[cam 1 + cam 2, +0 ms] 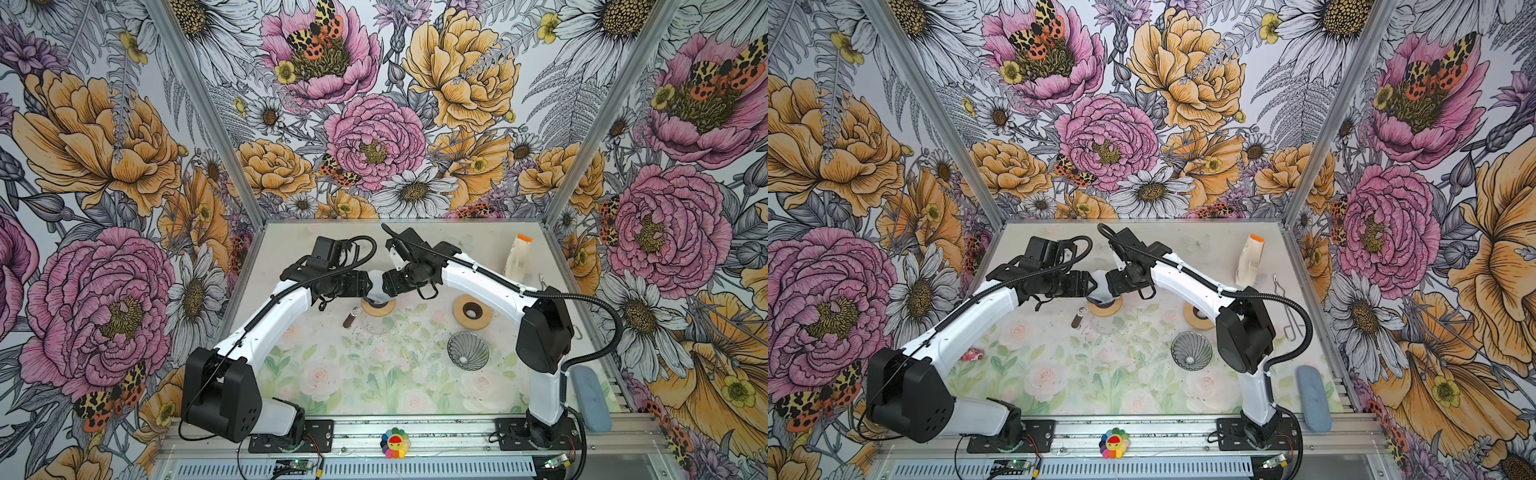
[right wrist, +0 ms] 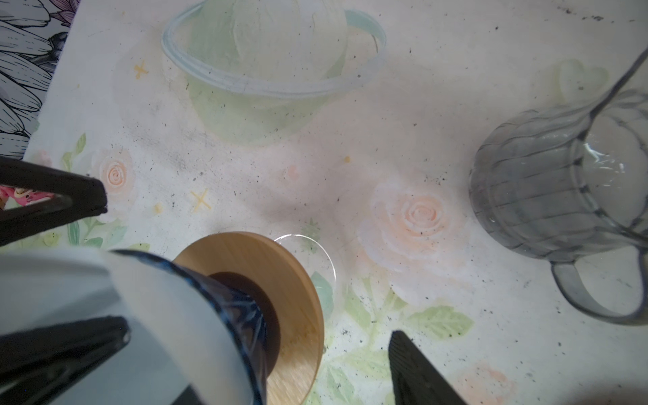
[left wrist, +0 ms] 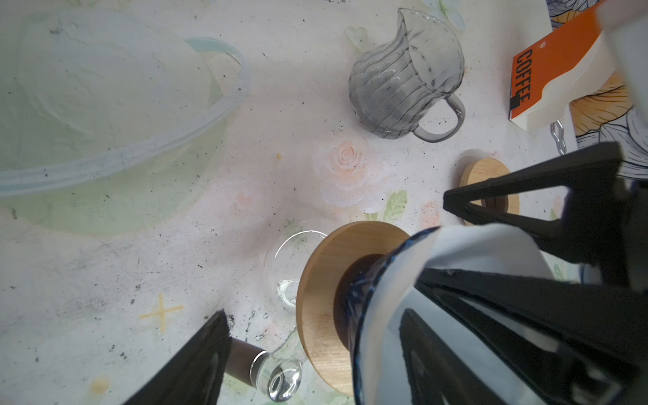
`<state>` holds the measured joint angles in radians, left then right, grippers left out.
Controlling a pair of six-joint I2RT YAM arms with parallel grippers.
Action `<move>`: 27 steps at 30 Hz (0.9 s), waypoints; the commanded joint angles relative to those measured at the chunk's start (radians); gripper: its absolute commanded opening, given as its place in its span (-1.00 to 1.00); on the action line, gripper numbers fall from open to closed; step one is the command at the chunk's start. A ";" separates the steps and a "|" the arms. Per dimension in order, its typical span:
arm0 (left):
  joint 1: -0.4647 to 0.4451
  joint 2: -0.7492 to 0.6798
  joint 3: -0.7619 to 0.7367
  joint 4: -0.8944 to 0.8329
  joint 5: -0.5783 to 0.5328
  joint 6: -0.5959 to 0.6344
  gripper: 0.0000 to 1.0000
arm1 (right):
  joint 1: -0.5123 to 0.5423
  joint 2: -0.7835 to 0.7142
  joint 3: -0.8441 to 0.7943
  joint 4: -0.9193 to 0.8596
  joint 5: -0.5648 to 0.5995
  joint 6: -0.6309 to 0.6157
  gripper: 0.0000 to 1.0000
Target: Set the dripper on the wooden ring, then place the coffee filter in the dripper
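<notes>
Black fingers [image 3: 508, 315] of the left gripper [image 1: 368, 286] are being held spread apart, clamping nothing, one dipping into the white paper coffee filter [image 3: 473, 252]; the right gripper [image 1: 386, 284] is being held parted likewise. The filter is being cradled inside the dark blue glass dripper [image 3: 382, 270] with a round wooden collar [image 3: 322, 280], near the middle of the worktop [image 1: 374, 386]. Seating seems nearly done; only settling and withdrawal are being left. "COFFEE" is being shown on the orange-and-white box [image 3: 547, 70].

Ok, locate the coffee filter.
Centre of the table in both top views: the coffee filter sits in the blue dripper, left of the wooden ring.
</notes>
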<state>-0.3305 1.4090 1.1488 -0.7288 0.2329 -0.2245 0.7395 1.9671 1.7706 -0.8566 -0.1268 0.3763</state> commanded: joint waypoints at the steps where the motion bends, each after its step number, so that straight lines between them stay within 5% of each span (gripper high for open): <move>1: 0.003 0.017 0.033 -0.009 0.008 0.024 0.55 | 0.003 0.022 0.037 -0.013 0.021 -0.010 0.34; 27: 0.003 0.027 0.078 -0.058 -0.004 0.047 0.54 | 0.001 -0.043 0.072 -0.018 -0.004 -0.063 0.38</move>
<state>-0.3305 1.4319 1.1980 -0.7792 0.2325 -0.1982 0.7395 1.9827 1.8126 -0.8669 -0.1524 0.3317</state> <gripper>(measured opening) 0.771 0.688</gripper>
